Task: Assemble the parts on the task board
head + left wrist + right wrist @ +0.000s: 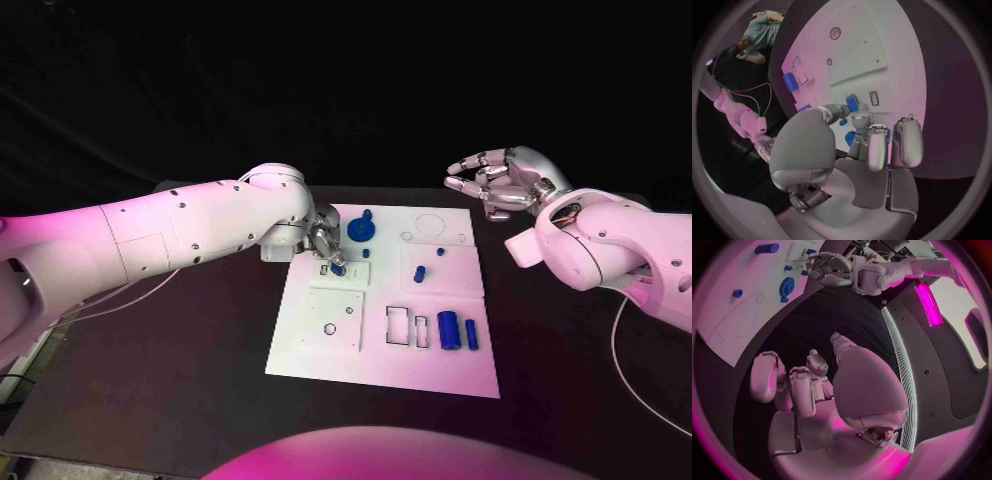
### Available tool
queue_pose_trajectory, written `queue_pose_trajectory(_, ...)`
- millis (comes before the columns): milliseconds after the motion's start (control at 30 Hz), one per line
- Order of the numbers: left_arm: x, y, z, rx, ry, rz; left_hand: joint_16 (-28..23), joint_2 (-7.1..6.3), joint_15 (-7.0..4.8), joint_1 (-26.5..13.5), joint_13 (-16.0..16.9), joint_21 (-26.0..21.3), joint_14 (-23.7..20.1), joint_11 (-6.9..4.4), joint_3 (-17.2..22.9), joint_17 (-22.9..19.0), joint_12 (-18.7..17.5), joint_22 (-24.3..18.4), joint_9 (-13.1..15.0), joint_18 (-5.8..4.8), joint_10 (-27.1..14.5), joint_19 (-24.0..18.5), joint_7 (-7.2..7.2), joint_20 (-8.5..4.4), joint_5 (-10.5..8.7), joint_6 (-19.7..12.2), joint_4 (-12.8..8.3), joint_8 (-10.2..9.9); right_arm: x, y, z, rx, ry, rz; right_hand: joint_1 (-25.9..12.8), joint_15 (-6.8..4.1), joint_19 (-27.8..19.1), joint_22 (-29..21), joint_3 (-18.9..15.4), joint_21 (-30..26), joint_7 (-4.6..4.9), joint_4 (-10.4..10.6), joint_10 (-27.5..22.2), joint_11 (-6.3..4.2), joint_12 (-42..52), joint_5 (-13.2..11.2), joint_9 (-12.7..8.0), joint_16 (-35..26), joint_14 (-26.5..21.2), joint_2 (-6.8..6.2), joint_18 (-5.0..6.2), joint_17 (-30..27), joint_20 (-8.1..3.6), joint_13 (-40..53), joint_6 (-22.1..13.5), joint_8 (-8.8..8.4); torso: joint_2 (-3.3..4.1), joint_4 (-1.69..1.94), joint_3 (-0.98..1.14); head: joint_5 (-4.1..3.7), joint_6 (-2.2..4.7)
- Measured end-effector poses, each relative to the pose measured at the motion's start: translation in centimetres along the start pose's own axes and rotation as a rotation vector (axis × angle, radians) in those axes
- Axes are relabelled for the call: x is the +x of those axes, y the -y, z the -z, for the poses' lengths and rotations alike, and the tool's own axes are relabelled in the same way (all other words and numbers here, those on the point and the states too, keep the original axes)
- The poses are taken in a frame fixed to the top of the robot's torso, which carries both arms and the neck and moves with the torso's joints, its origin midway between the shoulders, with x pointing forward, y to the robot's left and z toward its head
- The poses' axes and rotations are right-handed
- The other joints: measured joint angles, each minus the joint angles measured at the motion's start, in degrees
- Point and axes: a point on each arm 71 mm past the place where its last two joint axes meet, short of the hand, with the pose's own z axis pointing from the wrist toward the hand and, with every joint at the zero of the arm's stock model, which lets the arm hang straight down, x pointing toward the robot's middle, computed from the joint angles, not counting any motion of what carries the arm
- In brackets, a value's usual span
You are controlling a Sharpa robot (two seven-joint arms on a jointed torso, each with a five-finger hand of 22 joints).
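The task board (378, 375) is a flat white rectangular plate lying in the middle of the black table (173, 380), matte and smooth, with thin outlined recesses: two narrow rectangular slots near its lower middle, a small round hole in a raised square panel at lower left, and a faint large circle at upper right. Blue parts sit on it. A round gear-like disc (359, 232) lies near the upper left corner, with a small stub just above it. A short peg (420, 272) and a tiny knob (438, 252) stand near the centre. Two cylinders (449, 330) lie side by side at lower right, the thicker one left of the thinner one, just beside the slots. All the parts look like smooth moulded plastic. The left hand (326, 247) is down on the board's upper left area, its silver fingertips pinching a small blue part (338, 268) over a small rectangular socket; the left wrist view shows the blue part (852, 103) between thumb and finger, next to that socket. The right hand (498, 180) hangs above the table past the board's upper right corner, well apart from it, fingers curled loosely inward and holding nothing.
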Motion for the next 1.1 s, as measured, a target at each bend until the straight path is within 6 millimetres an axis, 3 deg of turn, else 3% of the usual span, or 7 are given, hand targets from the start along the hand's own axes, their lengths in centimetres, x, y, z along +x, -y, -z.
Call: queue_pose_trajectory(1100, 0.36, 0.46, -0.26, 0.014, 0.069, 0.007, 0.00, -0.89, -0.21, -0.45, 0.15, 0.22, 0.21, -0.13, 0.00, 0.04, 0.00, 0.41, 0.80, 0.01, 0.16, 0.20, -0.19, -0.21, 1.10, 0.19, 0.00, -0.37, -0.03, 0.16, 0.08, 0.003, 0.000, 0.000, 0.00, 0.00, 0.00, -0.03, 0.00, 0.00, 0.00, 0.00, 0.00, 0.00, 0.00, 0.00, -0.04, 0.00, 0.00, 0.00, 0.00, -0.02, 0.00, 0.00, 0.00, 0.00, 0.07, -0.03, -0.03, 0.03, -0.35)
